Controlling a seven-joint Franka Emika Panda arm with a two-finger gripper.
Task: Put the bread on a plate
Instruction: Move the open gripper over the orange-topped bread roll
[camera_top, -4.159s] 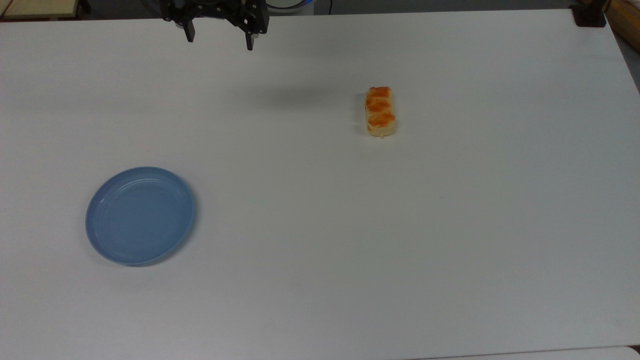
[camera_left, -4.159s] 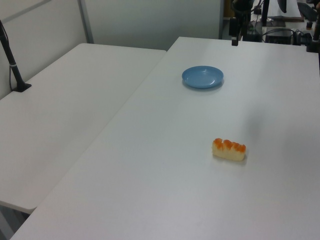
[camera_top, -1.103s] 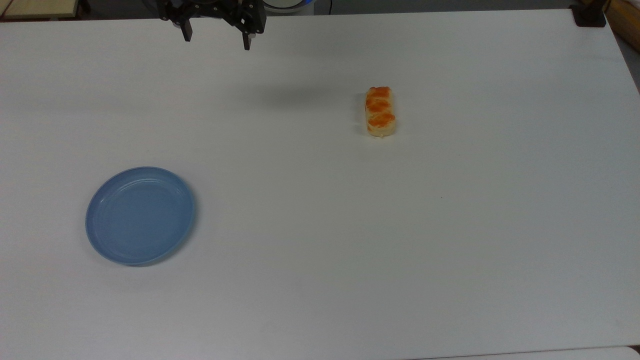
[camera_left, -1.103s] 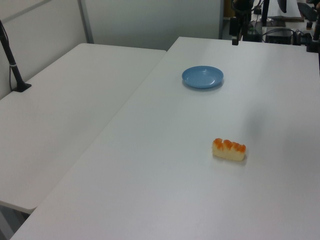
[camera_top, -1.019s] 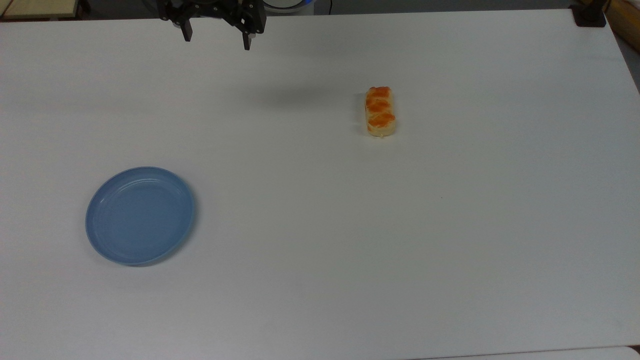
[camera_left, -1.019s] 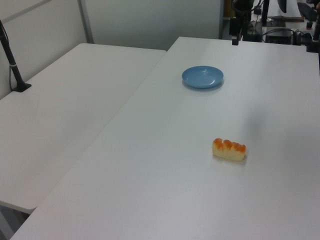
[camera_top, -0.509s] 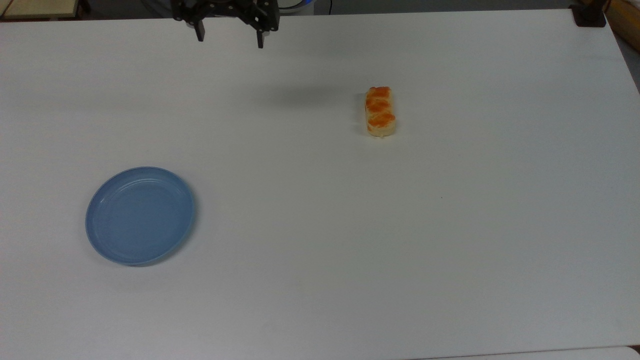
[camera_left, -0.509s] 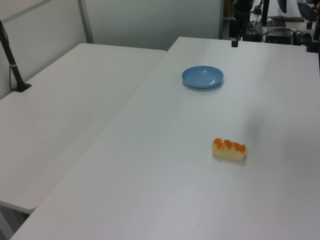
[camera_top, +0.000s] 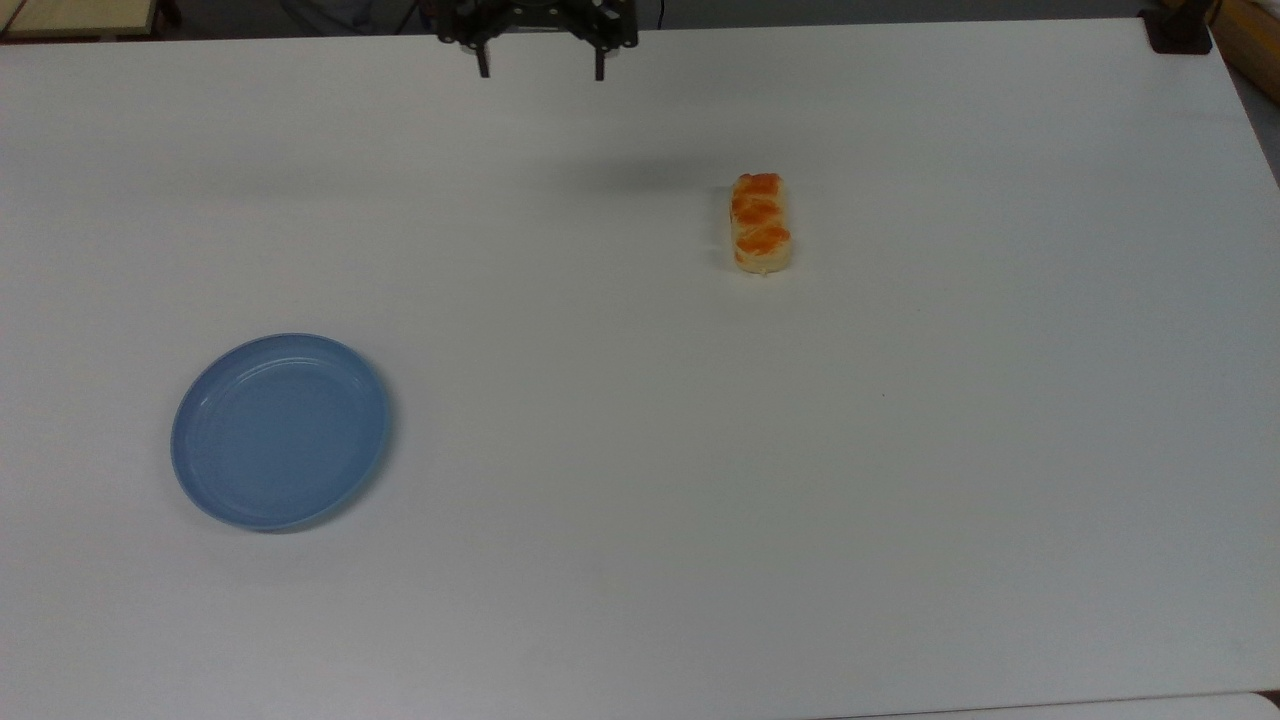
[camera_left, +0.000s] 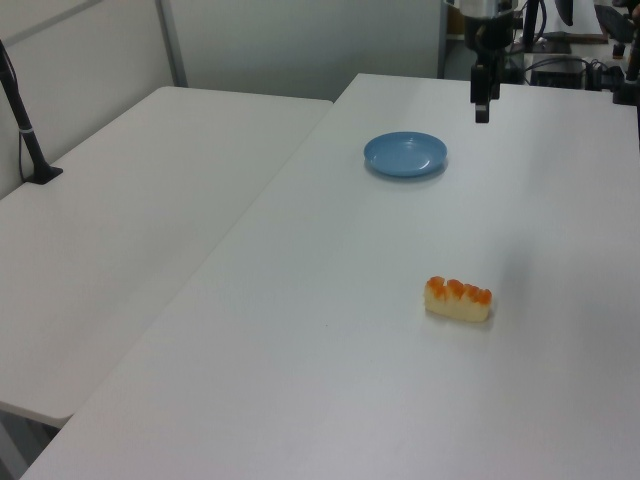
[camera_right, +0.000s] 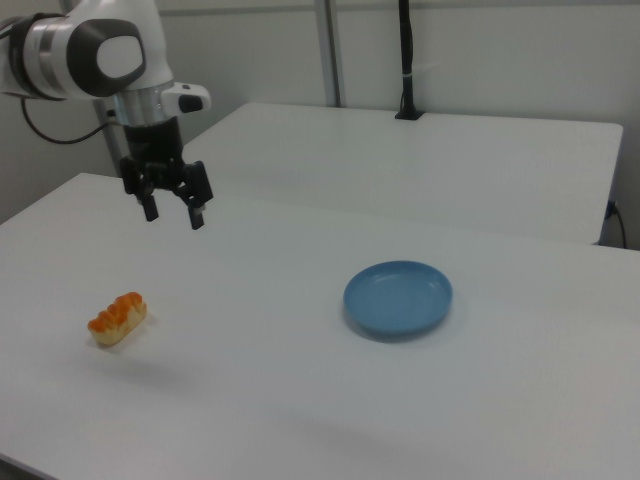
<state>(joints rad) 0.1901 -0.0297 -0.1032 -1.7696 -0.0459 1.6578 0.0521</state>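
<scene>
High above the table (camera_top: 900, 500), we are moving our spread-fingered gripper (camera_top: 541, 70) toward the bread roll.

gripper (camera_top: 540, 72) | shifted toward the top view's right, nearer the bread (camera_top: 761, 222) | fingers apart

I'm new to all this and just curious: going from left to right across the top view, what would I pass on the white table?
plate → gripper, hanging open near the table's far edge → bread
</scene>
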